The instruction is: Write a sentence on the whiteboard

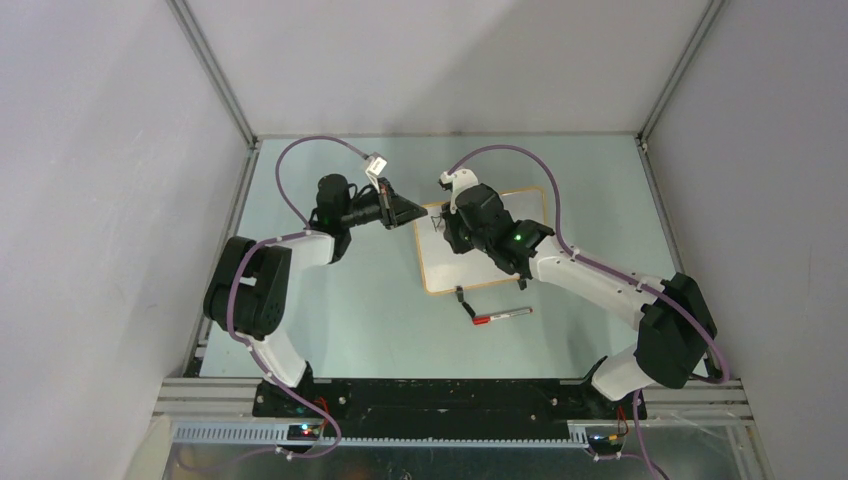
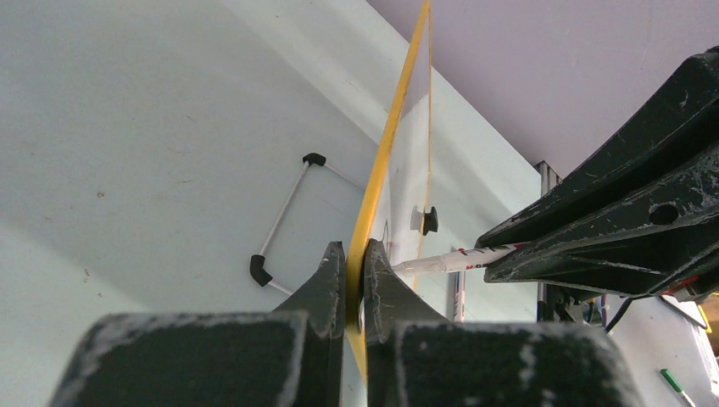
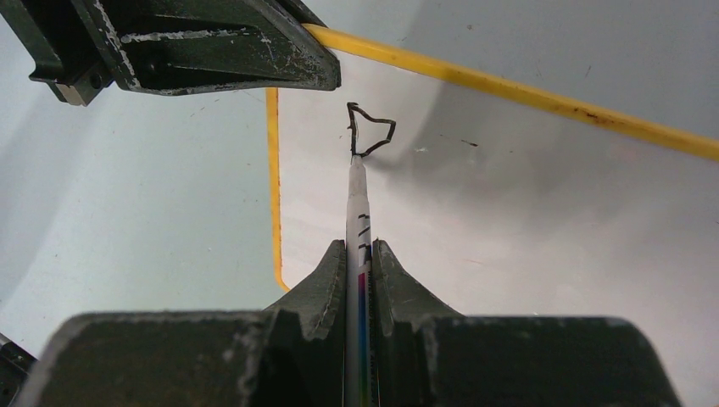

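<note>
Right wrist view, nearest first. The right gripper point(image 3: 359, 254) is clenched on the marker point(image 3: 356, 191), with the barrel pinched between both fingers. The marker's long axis runs straight out from the jaws, away from the wrist.

The barrel carries black ticks and a coloured stripe. No brand is legible. In the left wrist view it shows red lettering, too small to read.

The tip touches the whiteboard point(image 3: 509, 220) near its left frame edge, at the foot of the only ink present. Of the sentence point(image 3: 370, 136) there is one angular closed loop, probably the bowl of a first letter. No word can be read.

Key relation: bare board lies to the right of the tip, so the writing should travel rightward, across the marker's axis. The right arm is the writing arm.

Beyond the ink, the left gripper point(image 2: 356, 263) is clamped on the board's yellow frame edge, one finger on each face, steadying it.

Top view: a red-capped pen point(image 1: 500, 316) lies on the table point(image 1: 330, 320), just off the board's near edge and untouched.
</note>
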Available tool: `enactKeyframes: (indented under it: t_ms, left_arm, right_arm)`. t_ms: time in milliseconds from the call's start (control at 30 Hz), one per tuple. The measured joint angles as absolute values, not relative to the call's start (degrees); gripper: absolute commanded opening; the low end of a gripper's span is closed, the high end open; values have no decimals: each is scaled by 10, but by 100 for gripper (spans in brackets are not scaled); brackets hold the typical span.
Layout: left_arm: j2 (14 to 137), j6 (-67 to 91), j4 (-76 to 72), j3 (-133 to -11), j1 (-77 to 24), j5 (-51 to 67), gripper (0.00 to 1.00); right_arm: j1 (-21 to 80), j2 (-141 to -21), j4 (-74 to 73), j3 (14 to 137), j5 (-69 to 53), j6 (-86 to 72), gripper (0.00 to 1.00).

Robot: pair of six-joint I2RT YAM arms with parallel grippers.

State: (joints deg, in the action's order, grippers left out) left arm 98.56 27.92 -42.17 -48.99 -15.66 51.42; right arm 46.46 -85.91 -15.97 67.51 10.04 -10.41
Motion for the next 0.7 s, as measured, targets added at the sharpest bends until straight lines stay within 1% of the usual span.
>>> enactKeyframes:
  t_ms: [700]
  left_arm:
    - [985, 278, -415, -492, -157, 514, 5]
  right_arm:
    - [462, -848, -169, 661, 111, -105, 0]
